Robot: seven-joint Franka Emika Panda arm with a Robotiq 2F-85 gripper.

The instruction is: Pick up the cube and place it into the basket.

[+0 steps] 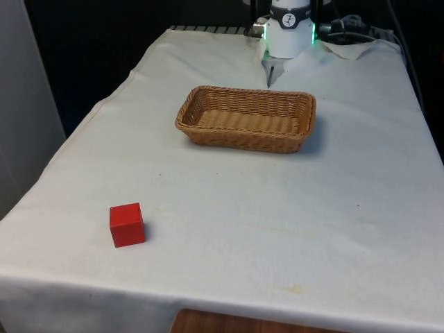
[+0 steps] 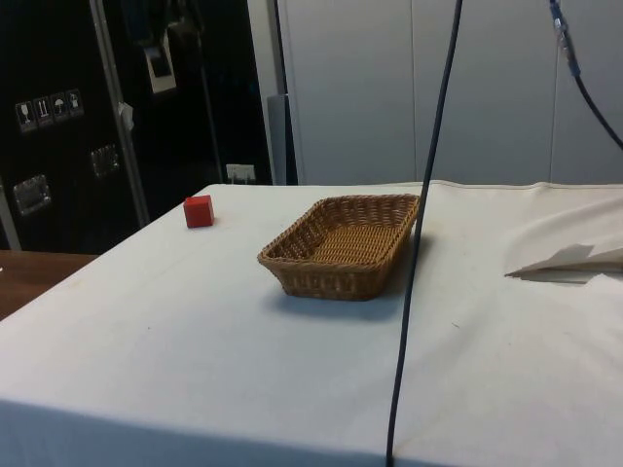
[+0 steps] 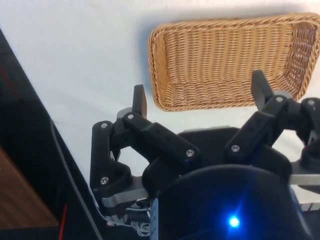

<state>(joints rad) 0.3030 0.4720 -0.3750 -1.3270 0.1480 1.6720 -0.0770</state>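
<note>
A red cube (image 1: 127,225) rests on the white cloth near the table's front edge, at the front view's left; from the side it is the red cube (image 2: 199,211) at the far corner. The wicker basket (image 1: 245,118) stands mid-table with nothing inside, and it is the same basket (image 2: 343,245) from the side. In the wrist view my gripper (image 3: 200,97) is open, its two black fingers spread wide and holding nothing, high above the cloth just off one long rim of the basket (image 3: 230,60). The cube lies far from the gripper.
The white arm base (image 1: 288,35) stands at the table's far end behind the basket. A dark cable (image 2: 421,233) hangs down across the side view. A crumpled fold of cloth (image 2: 574,261) lies at that view's right.
</note>
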